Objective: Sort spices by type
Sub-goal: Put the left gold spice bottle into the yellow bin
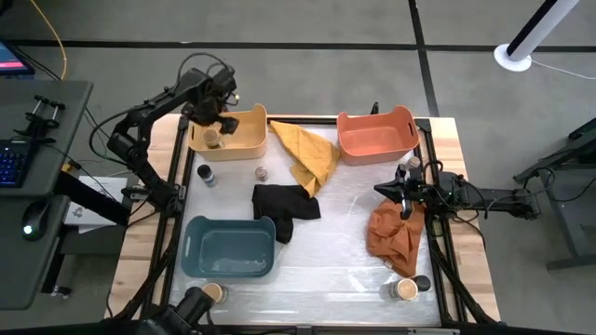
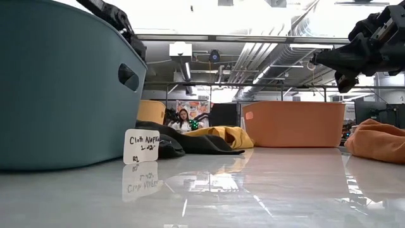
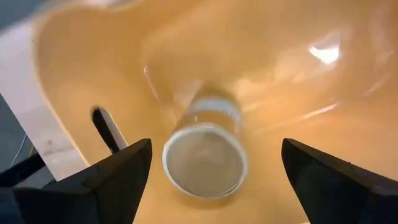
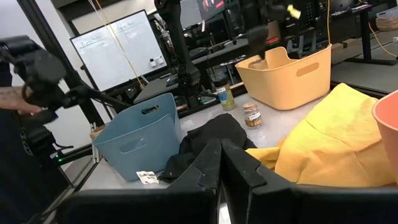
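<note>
My left gripper is over the yellow bin at the table's back left, fingers wide apart. 1 tan-topped jar lies inside, let go, bc tan ones go here. My right gripper waits by the right edge, pinched closed, holding nothing.

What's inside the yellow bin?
One tan-topped jar lies inside the yellow bin, below the open left gripper. The gripper and the bin's walls cover parts of the floor, so more could be hidden.
</note>
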You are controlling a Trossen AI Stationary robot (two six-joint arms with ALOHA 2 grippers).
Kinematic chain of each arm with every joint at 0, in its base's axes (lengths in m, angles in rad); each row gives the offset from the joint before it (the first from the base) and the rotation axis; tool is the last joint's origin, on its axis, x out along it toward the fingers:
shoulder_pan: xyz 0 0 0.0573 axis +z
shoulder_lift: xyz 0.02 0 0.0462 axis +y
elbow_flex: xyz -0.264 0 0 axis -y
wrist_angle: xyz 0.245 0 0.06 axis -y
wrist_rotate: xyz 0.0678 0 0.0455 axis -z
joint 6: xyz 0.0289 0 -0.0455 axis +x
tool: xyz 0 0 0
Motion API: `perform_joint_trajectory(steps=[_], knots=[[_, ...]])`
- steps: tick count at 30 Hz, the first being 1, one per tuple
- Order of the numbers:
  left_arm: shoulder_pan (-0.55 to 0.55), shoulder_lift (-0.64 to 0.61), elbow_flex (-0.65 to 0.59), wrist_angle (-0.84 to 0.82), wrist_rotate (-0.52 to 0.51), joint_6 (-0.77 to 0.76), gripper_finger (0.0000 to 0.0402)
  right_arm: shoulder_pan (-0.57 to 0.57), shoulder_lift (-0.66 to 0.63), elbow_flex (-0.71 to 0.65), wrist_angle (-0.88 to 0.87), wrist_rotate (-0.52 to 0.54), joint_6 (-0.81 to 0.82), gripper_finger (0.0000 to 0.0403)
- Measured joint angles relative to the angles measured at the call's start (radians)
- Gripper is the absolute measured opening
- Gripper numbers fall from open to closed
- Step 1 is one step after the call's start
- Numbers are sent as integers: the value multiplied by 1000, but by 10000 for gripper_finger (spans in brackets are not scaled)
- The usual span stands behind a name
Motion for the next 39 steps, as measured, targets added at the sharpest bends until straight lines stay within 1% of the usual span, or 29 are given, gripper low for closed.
perform_joint_trajectory(steps=[5,8,10,13,15,17,20,24,28,31,33,36,39], knots=[[0,0,114,-7,-1,0,344,0,0,0,0,0,0,3],[-19,-2,183,-24,11,-1,344,0,0,0,0,0,0,3],[-53,-22,199,-15,39,10,344,0,0,0,0,0,0,3],[-159,-84,186,-5,93,65,344,0,0,0,0,0,0,3],[-263,-144,146,17,105,65,344,0,0,0,0,0,0,3],[-386,-217,85,74,106,36,344,0,0,0,0,0,0,3],[-608,-337,-40,179,107,-33,344,0,0,0,0,0,0,3],[-933,-486,-237,381,108,-201,344,0,0,0,0,0,0,3],[-1225,-582,-414,660,99,-381,344,0,0,0,0,0,0,3],[-1395,-588,-474,845,35,-491,344,0,0,0,0,0,0,3],[-1494,-559,-472,895,-37,-513,344,0,0,0,0,0,0,3],[-1617,-482,-444,889,-131,-514,344,0,0,0,0,0,0,3],[-1706,-387,-392,785,-180,-496,344,0,0,0,0,0,0,3]])
